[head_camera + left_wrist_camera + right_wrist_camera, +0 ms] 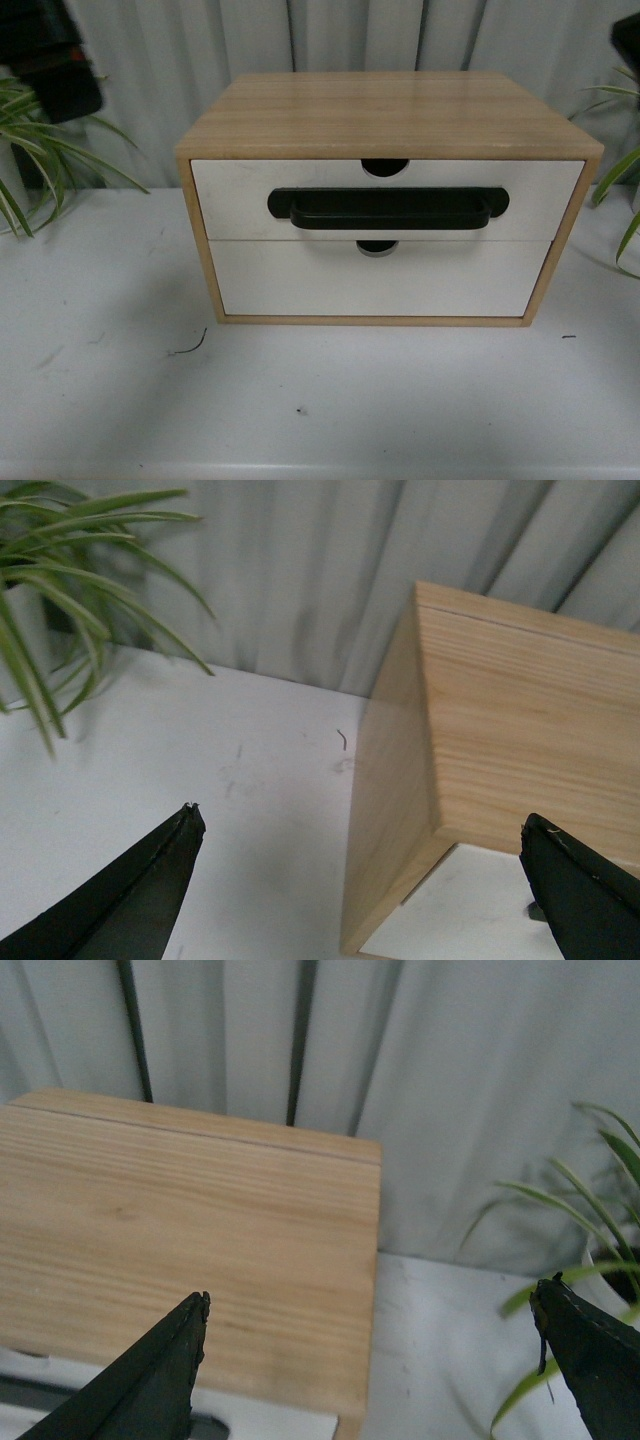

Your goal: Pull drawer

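I see the drawer (240,195) sitting flush in its wooden cabinet (390,110), black handle (388,210) untouched. Left gripper (362,817) and right gripper (371,1292) both spread wide, holding nothing.

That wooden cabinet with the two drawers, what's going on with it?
A two-armed robot is meant to pull out the top drawer, the one with the black handle. The drawer is shut. The left fingers and right fingers are spread open near the top corners of the cabinet, holding nothing.

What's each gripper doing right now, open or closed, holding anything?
Left gripper: open, holding nothing.
Right gripper: open, holding nothing.
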{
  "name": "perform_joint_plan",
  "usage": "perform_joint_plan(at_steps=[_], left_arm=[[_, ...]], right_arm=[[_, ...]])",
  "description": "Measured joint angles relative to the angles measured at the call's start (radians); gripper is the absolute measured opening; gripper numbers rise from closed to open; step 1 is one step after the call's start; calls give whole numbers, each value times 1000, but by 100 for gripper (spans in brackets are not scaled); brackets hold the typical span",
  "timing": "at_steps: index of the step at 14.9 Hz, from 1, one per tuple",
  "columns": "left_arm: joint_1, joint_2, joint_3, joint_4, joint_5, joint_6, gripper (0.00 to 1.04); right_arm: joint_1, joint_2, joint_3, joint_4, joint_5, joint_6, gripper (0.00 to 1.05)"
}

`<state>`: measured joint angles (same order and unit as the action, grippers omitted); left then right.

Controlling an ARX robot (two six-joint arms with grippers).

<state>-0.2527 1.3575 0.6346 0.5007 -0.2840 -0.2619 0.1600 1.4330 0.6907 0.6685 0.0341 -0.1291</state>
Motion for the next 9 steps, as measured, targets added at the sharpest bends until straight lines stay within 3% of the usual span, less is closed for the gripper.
perform_joint_plan(at_steps=[4, 7, 9], left_arm=[[-53, 222, 293, -196, 199, 201, 98], [-82, 265, 507, -463, 376, 436, 98], [-117, 285, 618, -693, 477, 626, 98]], right_arm=[[37, 137, 189, -18, -207, -388, 98], [19, 143, 244, -225, -430, -802, 98], [-8, 143, 295, -409, -527, -1053, 98]])
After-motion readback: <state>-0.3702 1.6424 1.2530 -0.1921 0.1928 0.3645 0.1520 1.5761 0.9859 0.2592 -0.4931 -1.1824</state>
